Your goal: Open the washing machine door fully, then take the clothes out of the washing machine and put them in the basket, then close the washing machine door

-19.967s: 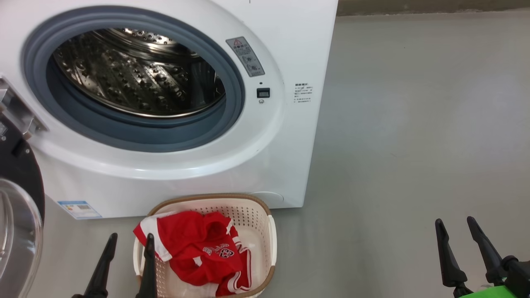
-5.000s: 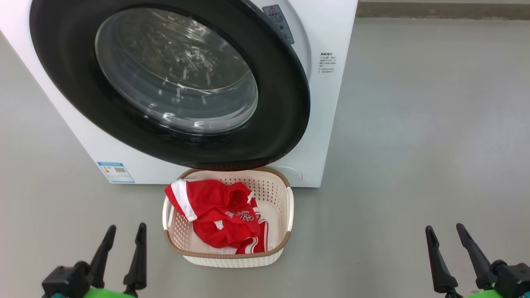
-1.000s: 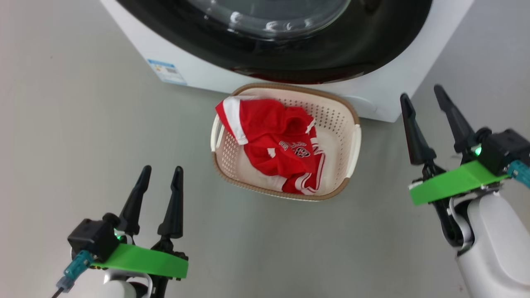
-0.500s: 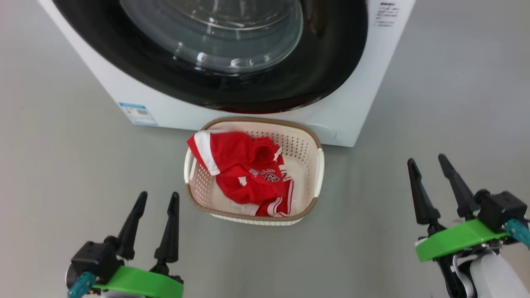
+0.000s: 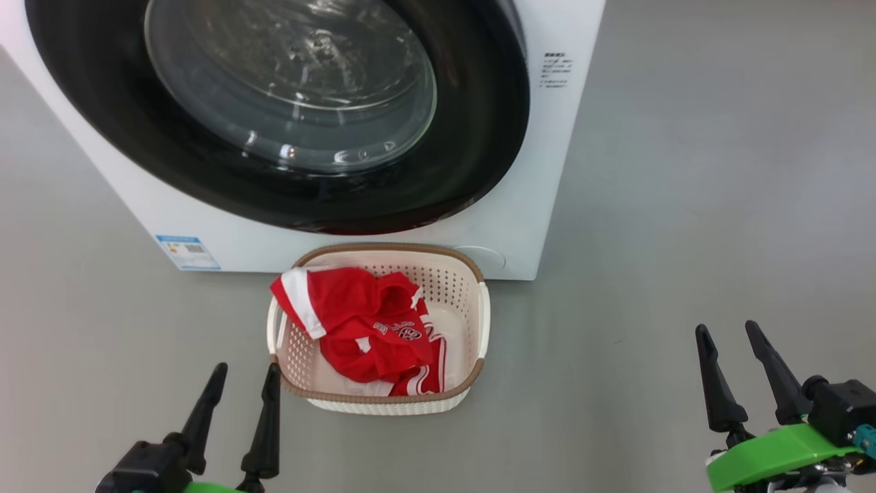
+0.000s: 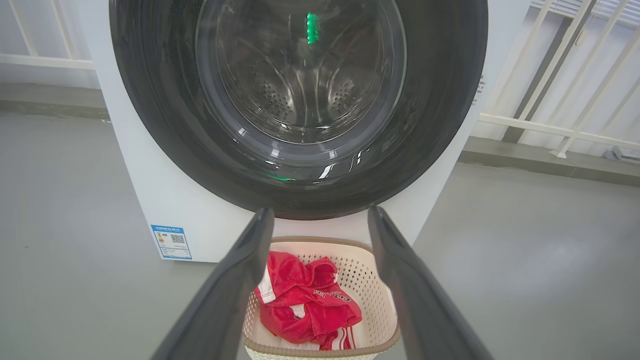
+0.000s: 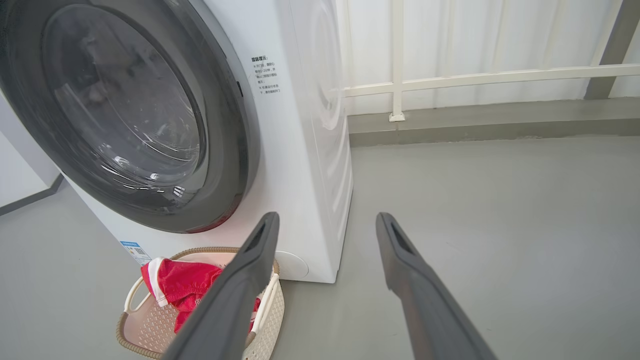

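The left hand [image 5: 247, 370] at 7 o'clock and the right hand [image 5: 725, 327] at 5 hang spread and empty. Crumpled red jersey clothes [image 5: 363, 335] lie in the perforated cream plastic basket [image 5: 445, 287] at 6 o'clock below the glossy black, glass-bulged washing machine door [image 5: 472, 137], which sits flush against the white washing machine [image 5: 540, 205]. If its latch has not caught, it could swing out.

My left gripper [image 5: 246, 373] shows me two long, tapering black fingers [image 5: 204, 411] on a black block [image 5: 147, 465]; my right gripper [image 5: 727, 330] matches, with a bright green plate [image 5: 773, 455] and teal connector [image 5: 866, 436] behind its fingers.
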Controlling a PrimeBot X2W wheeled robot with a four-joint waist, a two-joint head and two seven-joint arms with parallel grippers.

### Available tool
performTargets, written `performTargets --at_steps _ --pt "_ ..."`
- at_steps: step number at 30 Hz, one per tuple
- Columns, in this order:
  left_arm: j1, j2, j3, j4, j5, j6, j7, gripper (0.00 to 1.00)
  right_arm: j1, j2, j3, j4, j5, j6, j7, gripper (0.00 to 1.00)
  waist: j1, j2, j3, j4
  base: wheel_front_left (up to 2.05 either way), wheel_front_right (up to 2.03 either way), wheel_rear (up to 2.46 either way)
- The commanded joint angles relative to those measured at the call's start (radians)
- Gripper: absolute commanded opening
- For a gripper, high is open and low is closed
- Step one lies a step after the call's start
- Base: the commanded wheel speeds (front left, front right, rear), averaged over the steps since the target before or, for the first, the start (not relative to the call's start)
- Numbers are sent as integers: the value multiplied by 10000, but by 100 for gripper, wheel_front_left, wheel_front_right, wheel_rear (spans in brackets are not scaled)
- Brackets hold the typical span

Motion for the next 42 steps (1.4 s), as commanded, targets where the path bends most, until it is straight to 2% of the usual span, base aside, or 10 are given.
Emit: performTargets --at_steps 1,19,37,38,39,42 --pt "-19 197 356 -307 88 -55 -51 100 48 -139 193 -298 -8 -9 -57 100 0 0 -194 -210 0 0 0" --pt "283 305 608 -336 184 -55 -51 100 945 18 -447 -709 -29 -9 -57 100 0 0 -377 -644 0 0 0" --pt "231 272 607 -549 175 -55 -51 100 865 150 -508 -760 -118 -9 -57 100 0 0 -253 -627 0 0 0" --pt "235 282 599 -551 189 -55 -51 0 858 153 -497 -762 -122 -9 -57 0 0 0 -250 -625 0 0 0" --pt "362 180 232 -234 77 2 0 0 1067 319 -681 -456 -25 2 7 0 0 0 -250 -627 0 0 0" --pt "393 71 180 143 38 13 20 0 1116 474 -618 -92 -3 0 16 0 0 0 -250 -628 0 0 0"
